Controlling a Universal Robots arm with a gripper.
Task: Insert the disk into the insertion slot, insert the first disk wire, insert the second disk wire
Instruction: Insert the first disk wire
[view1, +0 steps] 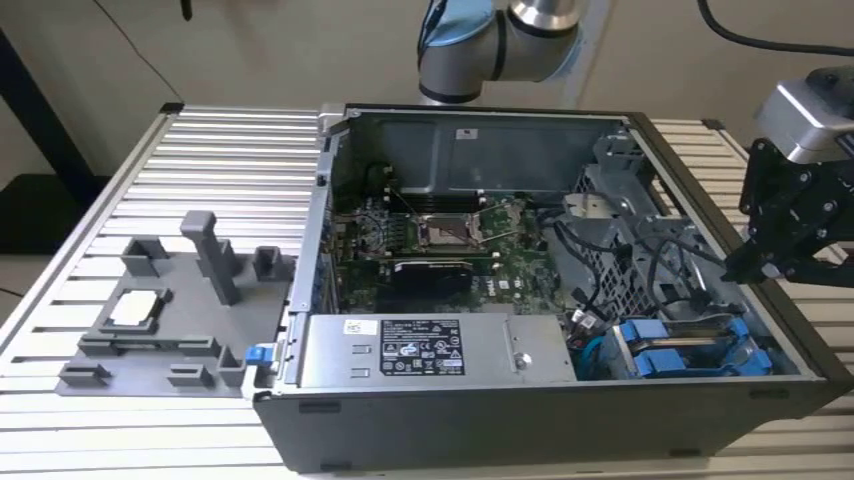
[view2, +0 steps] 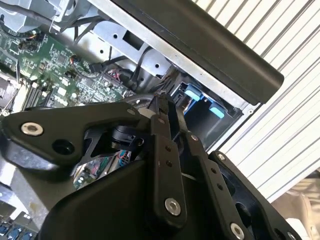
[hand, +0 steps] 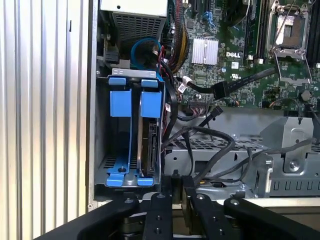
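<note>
Standing on edge inside the insertion slot (hand: 101, 135), the disk (hand: 152, 145) shows in the first wrist view as a thin dark slab with a silvery rim, clasped by a bright blue plastic carrier whose square end tab faces outward. A second blue carrier (hand: 120, 104) sits just beside it in the same grey sheet-metal cage, which has a perforated floor. In the exterior view the cage fills the near corner of the open computer case (view1: 534, 420), at the exterior view's right, with the blue frames lying side by side next to the power supply (view1: 414, 350). Loose black cables (hand: 200, 137) trail between the cage and the green motherboard (hand: 240, 55), not plugged into the disk. The hand (hand: 181, 176) hangs over the case's wall near the cage, its black fingers slightly apart with nothing between them. The case rests on a slatted metal surface (view1: 200, 170).
</note>
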